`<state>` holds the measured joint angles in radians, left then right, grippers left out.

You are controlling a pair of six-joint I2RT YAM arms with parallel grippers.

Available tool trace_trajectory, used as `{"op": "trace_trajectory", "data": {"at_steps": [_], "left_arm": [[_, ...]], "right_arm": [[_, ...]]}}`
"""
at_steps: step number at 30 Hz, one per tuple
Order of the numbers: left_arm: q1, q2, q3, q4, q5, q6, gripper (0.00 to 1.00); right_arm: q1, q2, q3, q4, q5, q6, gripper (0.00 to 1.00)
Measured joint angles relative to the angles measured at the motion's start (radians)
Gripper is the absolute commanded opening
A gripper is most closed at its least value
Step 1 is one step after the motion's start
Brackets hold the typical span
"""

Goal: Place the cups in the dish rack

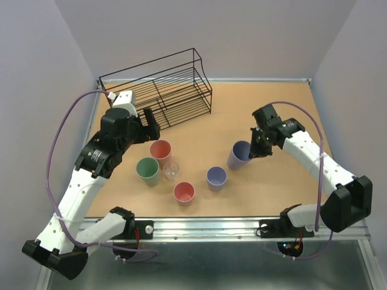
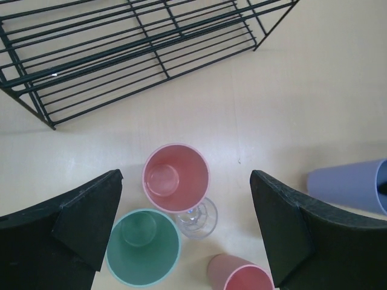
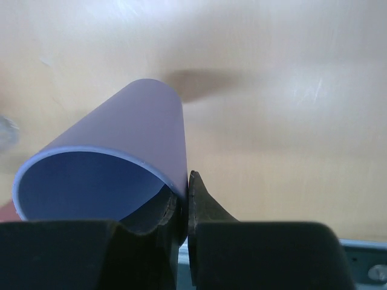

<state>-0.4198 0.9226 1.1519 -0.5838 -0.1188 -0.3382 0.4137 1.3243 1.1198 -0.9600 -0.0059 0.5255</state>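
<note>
**Cups all outside the rack, one gripped at its rim**

At the far left, the dish rack [image 1: 181,99] stands at the back of the table [image 1: 284,109], and I see no cup on its bars. The left gripper [image 1: 151,125] hangs just in front of it, with the jaws wide apart and nothing between them. Its wrist view looks down on the group below.

That group is a green cup [image 1: 147,169], a pink cup [image 1: 161,150] and a small clear cup [image 1: 171,170], all upright and close together. Further right, a second pink cup [image 1: 184,193] and a lavender cup [image 1: 216,177] stand upright, each alone.

Next, a second lavender cup [image 1: 240,154] is tilted. The right gripper [image 1: 257,147] is closed on its rim, one finger inside and one outside.

In my judgement the task is only at its beginning. None of the six cups is loaded, one is gripped, and five wait on the table.
</note>
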Motion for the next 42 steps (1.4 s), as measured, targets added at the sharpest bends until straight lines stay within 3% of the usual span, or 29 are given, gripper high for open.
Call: {"op": "trace_trajectory", "data": {"at_steps": [6, 11, 15, 19, 27, 32, 42], "left_arm": [[0.0, 0.1, 0.192, 0.021, 0.104, -0.003, 0.99], [0.0, 0.203, 0.371, 0.088, 0.248, -0.033, 0.99], [0.0, 0.217, 0.38, 0.23, 0.431, -0.086, 0.99], [0.0, 0.203, 0.29, 0.454, 0.592, -0.196, 0.99], [-0.004, 0.19, 0.093, 0.765, 0.701, -0.403, 0.99], [-0.004, 0.188, 0.066, 0.909, 0.684, -0.465, 0.99], [-0.004, 0.19, 0.0, 1.258, 0.662, -0.584, 0.99]], "right_arm": [[0.0, 0.047, 0.39, -0.065, 0.08, -0.009, 0.0], [-0.002, 0.065, 0.608, 0.014, -0.057, 0.067, 0.0], [-0.002, 0.05, 0.583, 0.212, -0.225, 0.209, 0.0], [-0.002, 0.012, 0.402, 0.63, -0.433, 0.443, 0.0], [-0.002, 0.018, 0.098, 1.36, -0.625, 0.909, 0.0], [-0.002, 0.044, 0.077, 1.582, -0.663, 1.043, 0.0], [-0.002, 0.07, 0.076, 1.764, -0.695, 1.142, 0.0]]}}
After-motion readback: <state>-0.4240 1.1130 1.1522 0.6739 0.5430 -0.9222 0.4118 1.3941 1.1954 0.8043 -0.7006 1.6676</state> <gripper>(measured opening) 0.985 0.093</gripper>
